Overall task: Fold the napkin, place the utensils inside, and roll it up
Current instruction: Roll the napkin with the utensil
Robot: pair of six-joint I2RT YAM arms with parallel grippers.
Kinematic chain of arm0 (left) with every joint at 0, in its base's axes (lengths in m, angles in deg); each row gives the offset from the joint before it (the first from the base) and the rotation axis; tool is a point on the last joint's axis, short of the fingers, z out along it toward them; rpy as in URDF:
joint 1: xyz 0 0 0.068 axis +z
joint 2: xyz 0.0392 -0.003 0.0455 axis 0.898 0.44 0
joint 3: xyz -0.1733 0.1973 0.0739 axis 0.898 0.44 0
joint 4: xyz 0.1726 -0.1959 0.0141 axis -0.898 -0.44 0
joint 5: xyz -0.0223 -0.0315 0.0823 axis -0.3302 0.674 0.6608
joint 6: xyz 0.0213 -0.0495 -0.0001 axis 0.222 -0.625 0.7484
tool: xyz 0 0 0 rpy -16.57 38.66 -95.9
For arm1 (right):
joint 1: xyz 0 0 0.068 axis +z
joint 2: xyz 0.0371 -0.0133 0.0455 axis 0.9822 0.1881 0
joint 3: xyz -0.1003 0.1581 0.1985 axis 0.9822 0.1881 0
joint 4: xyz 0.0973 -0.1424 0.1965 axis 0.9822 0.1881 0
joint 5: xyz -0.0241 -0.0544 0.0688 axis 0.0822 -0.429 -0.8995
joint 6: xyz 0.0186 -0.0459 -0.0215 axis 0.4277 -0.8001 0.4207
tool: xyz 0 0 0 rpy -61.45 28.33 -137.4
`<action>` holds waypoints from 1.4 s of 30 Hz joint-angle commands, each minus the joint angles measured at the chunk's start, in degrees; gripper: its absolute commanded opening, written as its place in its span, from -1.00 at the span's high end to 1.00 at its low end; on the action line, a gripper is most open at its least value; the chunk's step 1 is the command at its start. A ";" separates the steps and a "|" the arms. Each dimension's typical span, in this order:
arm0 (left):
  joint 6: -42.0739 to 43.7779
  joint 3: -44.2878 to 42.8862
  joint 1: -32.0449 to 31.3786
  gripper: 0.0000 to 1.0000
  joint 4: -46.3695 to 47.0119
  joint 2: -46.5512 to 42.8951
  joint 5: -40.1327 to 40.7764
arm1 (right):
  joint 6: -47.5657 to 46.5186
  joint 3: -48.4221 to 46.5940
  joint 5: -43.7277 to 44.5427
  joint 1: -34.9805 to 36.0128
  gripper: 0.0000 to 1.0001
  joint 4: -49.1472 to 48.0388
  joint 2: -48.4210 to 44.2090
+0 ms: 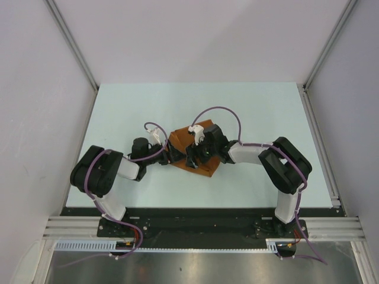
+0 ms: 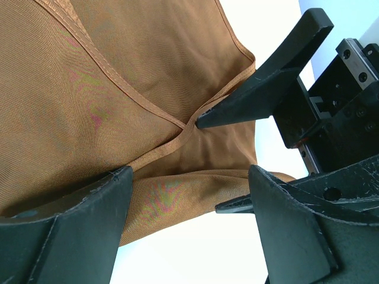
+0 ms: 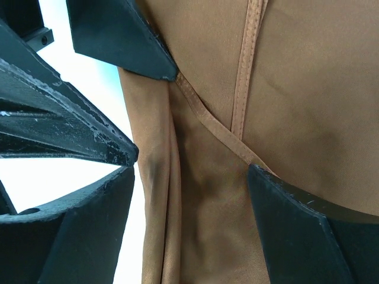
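Observation:
The rust-brown napkin [image 1: 180, 138] lies folded at the table's middle, with hemmed edges crossing over it. My left gripper [image 1: 176, 155] is open at its left edge. In the left wrist view [image 2: 189, 204] its jaws straddle a thick folded edge of the napkin [image 2: 89, 100]. My right gripper [image 1: 193, 155] is open just beside it, over the cloth. In the right wrist view [image 3: 189, 225] its jaws straddle the same folded edge of the napkin [image 3: 308, 100]. The two grippers face each other, fingertips almost touching. The spoon is hidden.
The pale table [image 1: 130, 106] has raised rails along its left and right sides. White walls stand behind and to both sides. The right gripper's fingers [image 2: 260, 89] cross the left wrist view; the left gripper's fingers [image 3: 118, 35] cross the right wrist view.

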 commanded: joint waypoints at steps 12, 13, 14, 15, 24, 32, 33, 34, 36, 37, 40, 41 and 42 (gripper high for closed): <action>1.37 -0.84 0.67 -0.70 -5.42 -1.21 1.34 | 0.47 1.31 -1.62 1.19 -0.63 2.60 0.51; 1.45 -0.93 0.67 -0.70 -5.68 -1.47 1.42 | 0.47 1.39 -1.45 1.72 -0.62 2.78 0.42; 1.45 -0.93 0.67 -0.70 -6.03 -1.73 1.34 | 0.38 1.40 -1.36 1.90 -0.62 2.96 0.42; 1.37 -1.02 0.67 -0.70 -6.21 -2.00 1.42 | 0.38 1.31 -1.27 2.16 -0.62 3.22 0.42; 1.63 -1.55 0.76 -0.70 -7.09 -1.74 1.69 | 0.03 1.31 0.13 2.87 -0.61 4.54 -0.11; 1.10 -2.07 0.76 -0.70 -6.83 -1.65 1.51 | -0.32 0.25 9.18 3.57 -0.54 7.09 0.42; 1.10 -2.16 0.76 -0.70 -6.91 -1.65 1.51 | -0.23 0.34 10.84 3.57 -0.51 7.18 0.42; 1.19 -2.25 0.76 -0.71 -6.91 -1.65 1.60 | 0.03 0.34 11.90 3.57 -0.47 7.18 0.42; 1.19 -2.34 0.76 -0.70 -6.91 -1.56 1.43 | 0.29 0.69 13.14 3.48 -0.39 7.18 0.42; 1.10 -2.34 0.76 -0.70 -6.91 -1.56 1.34 | 0.38 0.69 13.49 3.39 -0.36 7.27 0.42; 1.19 -2.25 0.76 -0.70 -6.91 -1.65 1.34 | 0.47 0.78 14.11 3.39 -0.27 7.35 0.68; 1.10 -2.25 0.85 -0.70 -6.91 -1.65 1.34 | 0.56 0.78 14.37 3.39 -0.26 7.27 0.77; 1.19 -2.34 0.76 -0.70 -6.91 -1.73 1.42 | 0.56 0.69 14.46 3.39 -0.25 7.27 0.77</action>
